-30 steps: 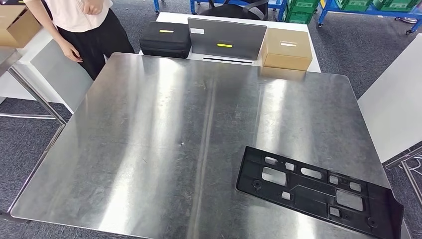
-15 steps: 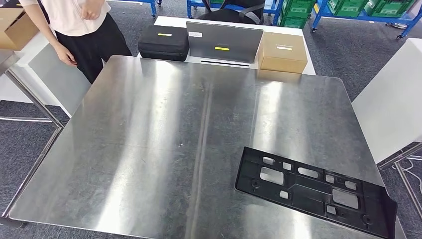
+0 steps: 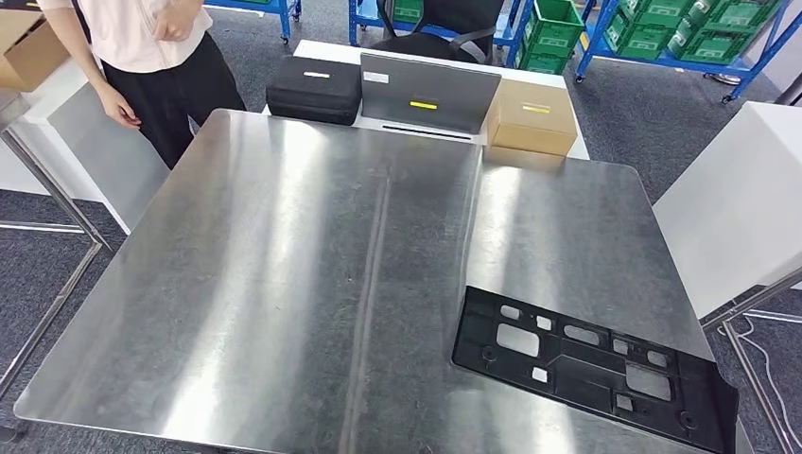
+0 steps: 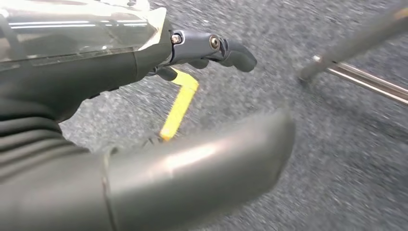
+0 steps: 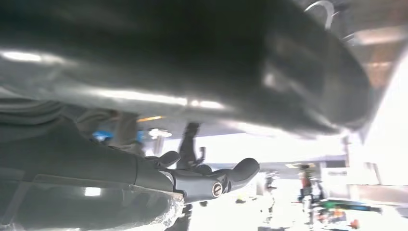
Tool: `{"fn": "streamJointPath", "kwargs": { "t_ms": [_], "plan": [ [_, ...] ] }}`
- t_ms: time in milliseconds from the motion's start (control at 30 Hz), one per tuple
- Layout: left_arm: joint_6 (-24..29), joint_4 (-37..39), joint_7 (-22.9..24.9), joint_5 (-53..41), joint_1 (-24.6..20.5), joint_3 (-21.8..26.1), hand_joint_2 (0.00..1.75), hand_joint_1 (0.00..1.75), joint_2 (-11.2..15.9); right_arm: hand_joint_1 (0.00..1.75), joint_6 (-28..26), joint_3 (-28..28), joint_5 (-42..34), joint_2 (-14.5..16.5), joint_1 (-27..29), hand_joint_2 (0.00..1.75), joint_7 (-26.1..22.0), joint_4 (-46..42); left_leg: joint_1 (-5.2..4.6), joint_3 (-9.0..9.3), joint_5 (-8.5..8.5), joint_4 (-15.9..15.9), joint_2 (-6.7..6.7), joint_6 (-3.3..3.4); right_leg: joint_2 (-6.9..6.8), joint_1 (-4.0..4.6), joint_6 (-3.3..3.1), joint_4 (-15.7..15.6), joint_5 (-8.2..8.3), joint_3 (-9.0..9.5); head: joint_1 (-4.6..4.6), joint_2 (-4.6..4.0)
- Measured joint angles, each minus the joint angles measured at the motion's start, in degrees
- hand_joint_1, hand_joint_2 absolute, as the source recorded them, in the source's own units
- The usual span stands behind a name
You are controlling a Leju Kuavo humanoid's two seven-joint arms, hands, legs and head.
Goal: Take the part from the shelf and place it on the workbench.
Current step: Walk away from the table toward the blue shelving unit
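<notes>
The black plastic part point(image 3: 591, 364), a long flat panel with several cut-outs, lies flat on the steel workbench point(image 3: 312, 246) at its near right corner. No hand touches it. In the left wrist view my left hand point(image 4: 120, 67) hangs over grey carpet, its fingers point(image 4: 231, 50) stretched out and its thumb point(image 4: 192, 168) apart from them, holding nothing. In the right wrist view my right hand point(image 5: 192, 183) also has its fingers point(image 5: 240, 171) extended with nothing in them, under its own dark, blurred thumb.
A person point(image 3: 151, 47) stands at the bench's far left corner. Behind the bench are a black case point(image 3: 315, 88), a grey case point(image 3: 430, 92) and a cardboard box point(image 3: 531, 115). A white table point(image 3: 738, 199) stands to the right. Blue racks with green crates point(image 3: 662, 24) stand further back.
The whole head picture has shifted, so the camera has moved and more of the far racks shows. The part lies in the same place on the bench.
</notes>
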Motion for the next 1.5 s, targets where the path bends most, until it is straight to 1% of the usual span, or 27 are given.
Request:
{"fn": "streamJointPath", "kwargs": {
  "t_ms": [67,100,167,233,267,300,333,367,400,433,467,633,733,933,1000,1067,1100,1133,1167,1233,1300,1400,1500],
  "plan": [
    [-0.35,0.01,-0.22,-0.04,-0.56,0.00,1.75,0.00,-0.25,0.00,0.00,1.26,0.11,-0.83,0.85,0.00,4.06,0.01,-0.15,-0.14,0.12,0.00,-0.08,0.29,0.03,-0.04,0.01,-0.06,-0.01,0.01,0.01,0.00],
    [-0.44,0.01,-0.24,-0.14,-0.67,0.00,1.75,0.00,-0.34,0.00,0.00,1.98,0.15,-1.21,1.29,0.00,6.01,0.09,-0.19,-0.19,0.17,0.01,-0.14,0.40,0.05,-0.05,-0.10,-0.11,0.06,0.02,0.01,0.00],
    [-0.55,0.03,-0.15,-0.43,-0.69,0.00,1.75,0.00,-0.46,0.00,0.00,3.07,0.08,-1.92,2.36,0.00,9.71,0.44,-0.33,-0.29,0.15,0.01,-0.32,0.49,0.08,-0.05,-0.51,-0.20,0.31,0.04,0.06,0.00],
    [-0.57,0.05,-0.05,-0.68,-0.58,0.00,1.75,0.00,-0.54,0.00,0.00,3.53,0.44,-2.51,3.76,0.00,12.13,1.40,-0.53,-0.43,0.06,0.00,-0.46,0.59,0.08,-0.01,-0.92,-0.24,0.62,0.02,0.28,0.00],
    [-0.57,0.06,-0.03,-0.75,-0.49,0.00,1.75,0.00,-0.56,0.00,0.00,3.85,0.67,-2.67,4.72,0.00,12.79,2.35,-0.79,-0.51,0.02,0.00,-0.51,0.63,0.09,-0.04,-0.80,-0.25,0.92,-0.03,0.49,0.00],
    [-0.61,0.08,-0.02,-0.84,-0.36,0.00,1.75,0.00,-0.57,0.00,0.00,4.30,0.99,-2.70,5.71,0.00,13.31,3.48,-1.16,-0.60,-0.04,0.02,-0.57,0.79,0.14,-0.22,-0.11,-0.27,1.77,-0.15,0.67,0.00],
    [-0.78,0.09,-0.02,-0.95,-0.16,0.00,1.75,0.00,-0.57,0.00,-0.01,4.81,1.08,-2.55,6.72,0.00,13.77,4.76,-1.72,-0.71,-0.10,0.13,-0.63,1.03,0.26,-0.61,1.50,-0.38,3.46,-0.30,0.85,0.00],
    [-1.13,0.10,0.03,-1.05,0.13,0.00,1.75,0.00,-0.48,0.00,-0.01,5.31,1.09,-2.35,7.53,0.00,14.11,5.97,-2.30,-0.82,-0.17,0.23,-0.67,1.26,0.38,-1.16,3.43,-0.46,4.74,-0.46,0.84,0.00],
    [-1.59,0.10,0.13,-1.16,0.46,0.00,1.75,0.00,-0.31,0.00,-0.02,5.70,1.09,-2.18,8.07,0.00,14.34,7.02,-2.78,-0.90,-0.24,0.33,-0.70,1.49,0.51,-1.70,5.20,-0.49,5.94,-0.64,0.77,0.00],
    [-2.10,0.10,0.27,-1.24,0.78,0.00,1.75,0.00,-0.09,0.00,-0.04,5.98,1.09,-2.12,8.40,0.00,14.49,7.92,-3.10,-0.97,-0.27,0.41,-0.70,1.59,0.59,-2.11,6.38,-0.47,6.48,-0.78,0.71,0.00],
    [-2.52,0.10,0.45,-1.28,1.05,0.00,1.75,0.00,0.15,0.00,-0.05,6.20,1.09,-2.21,8.56,0.00,14.59,8.67,-3.24,-1.00,-0.27,0.41,-0.70,1.60,0.58,-2.32,6.68,-0.34,6.15,-0.86,0.67,0.00],
    [-3.29,0.09,0.81,-1.37,1.97,0.00,1.75,0.00,0.73,0.00,-0.07,6.92,1.08,-2.72,9.07,0.00,14.90,10.18,-3.22,-1.05,-0.32,0.39,-0.77,1.51,0.48,-2.37,6.33,0.01,5.96,-1.06,0.73,0.00],
    [-3.31,0.10,0.84,-1.37,2.41,0.00,1.75,0.00,0.87,0.00,-0.07,7.35,1.08,-2.84,9.45,0.00,15.11,10.65,-3.20,-1.07,-0.38,0.37,-0.77,1.42,0.47,-2.36,6.26,0.16,5.75,-1.14,0.72,0.00],
    [-3.38,0.11,0.98,-1.83,2.53,0.00,1.75,0.00,0.91,0.00,-0.07,7.79,1.08,-2.84,10.04,0.00,18.35,10.59,-3.20,-1.07,-0.46,0.35,-0.77,1.30,0.45,-2.36,6.13,0.33,5.60,-1.22,0.73,0.00],
    [-3.48,0.11,1.34,-2.17,2.54,0.00,1.75,0.00,0.89,0.00,-0.06,7.29,0.83,-2.78,9.88,0.00,18.69,10.94,-3.19,-1.07,-0.48,0.35,-0.77,1.28,0.45,-2.36,6.12,0.36,5.59,-1.25,0.73,0.00],
    [-3.72,0.11,1.69,-2.49,2.54,-0.01,1.75,0.00,0.89,0.00,0.21,6.07,-0.55,-3.21,9.18,0.87,17.44,13.07,-3.17,-1.07,-0.48,0.34,-0.77,1.27,0.45,-2.36,6.09,0.38,5.58,-1.27,0.74,0.00],
    [-3.88,0.11,1.76,-2.66,2.54,-0.01,1.75,0.00,0.90,0.00,0.92,5.22,-2.04,-3.72,8.70,1.31,15.94,14.94,-3.16,-1.06,-0.48,0.34,-0.77,1.27,0.45,-2.35,6.08,0.38,5.56,-1.27,0.73,0.00],
    [-4.12,0.11,1.80,-2.92,2.55,-0.02,1.31,0.00,0.91,0.00,2.53,4.31,-3.97,-4.33,8.24,1.75,13.89,17.06,-3.16,-1.06,-0.48,0.34,-0.77,1.27,0.45,-2.35,6.06,0.39,5.56,-1.27,0.74,0.00],
    [-4.47,0.11,1.82,-3.34,2.57,-0.03,0.87,0.00,0.94,0.00,5.15,3.36,-6.18,-5.04,7.84,1.75,11.43,19.19,-3.15,-1.06,-0.48,0.34,-0.77,1.27,0.45,-2.35,6.05,0.39,5.55,-1.27,0.75,0.00],
    [-5.82,0.11,2.32,-4.76,2.67,-0.23,0.00,0.00,1.07,0.00,12.42,1.27,-10.41,-6.45,7.27,1.75,6.12,23.22,-3.16,-1.07,-0.48,0.34,-0.77,1.27,0.45,-2.35,6.05,0.41,5.55,-1.27,0.75,0.00],
    [-7.83,0.11,3.61,-6.58,2.83,-0.89,0.00,0.00,1.26,0.00,17.40,-0.71,-12.89,-7.58,6.76,1.75,2.46,26.93,-3.17,-1.07,-0.48,0.35,-0.77,1.27,0.45,-2.34,6.05,0.45,5.55,-1.28,0.74,0.00],
    [-9.78,0.11,5.15,-7.99,3.02,-1.98,0.00,0.00,1.47,0.00,18.63,-2.63,-13.95,-8.55,5.89,1.75,0.87,31.09,-3.17,-1.07,-0.48,0.35,-0.77,1.26,0.45,-2.34,6.04,0.49,5.54,-1.31,0.74,0.00],
    [-9.90,0.11,5.72,-9.13,3.14,-2.85,0.00,0.00,1.63,0.00,19.91,-3.59,-14.15,-9.29,5.24,1.75,-0.26,34.03,-3.16,-1.07,-0.48,0.34,-0.77,1.26,0.45,-2.33,5.96,0.53,5.49,-1.31,0.74,0.00]
  ]
}}
